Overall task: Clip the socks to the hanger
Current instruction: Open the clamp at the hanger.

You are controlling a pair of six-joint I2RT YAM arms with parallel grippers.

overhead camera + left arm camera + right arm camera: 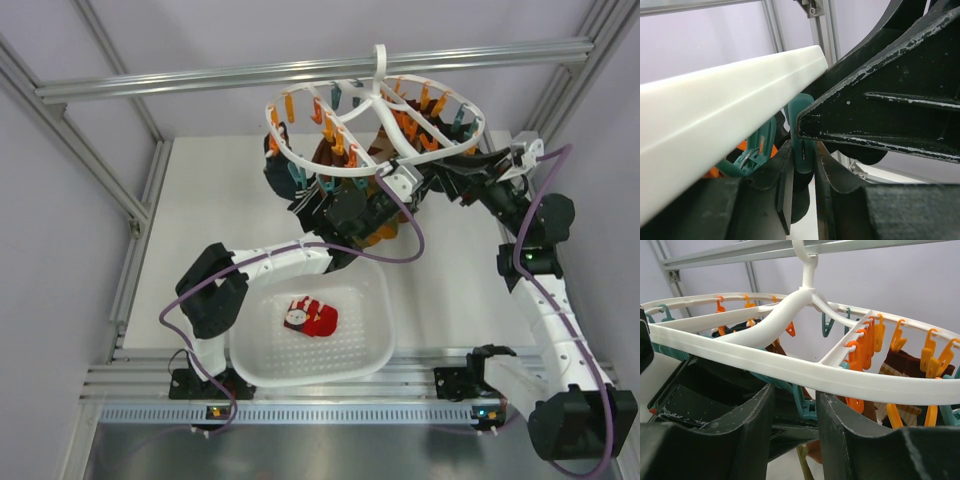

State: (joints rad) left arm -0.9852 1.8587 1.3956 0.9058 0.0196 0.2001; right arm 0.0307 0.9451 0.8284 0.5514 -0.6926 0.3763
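**Under the hanger ring: both claws crowded together, a red sock down in the basket**

Under the hanger (375, 115), in the upper middle of the top view, I have both arms packed in tight. The left gripper (803, 165) looks pinched on a teal clip (801, 117), its fingers pressing on either side. The right gripper (794, 407) stands spread, with what may be that same clip hanging loose in the gap; I can't tell for sure.

Only a red sock lies bunched in the white basket (370, 352) at lower centre, well apart from both claws, so nothing is ready to go into a clip.

My worries: the right arm's black body fills the right of the left wrist view, so any careless move could knock the two together. The white ring sits just over the right fingers; backing out upward could catch it and set the hanger swinging on its hook, pulling the clip from the left claw.
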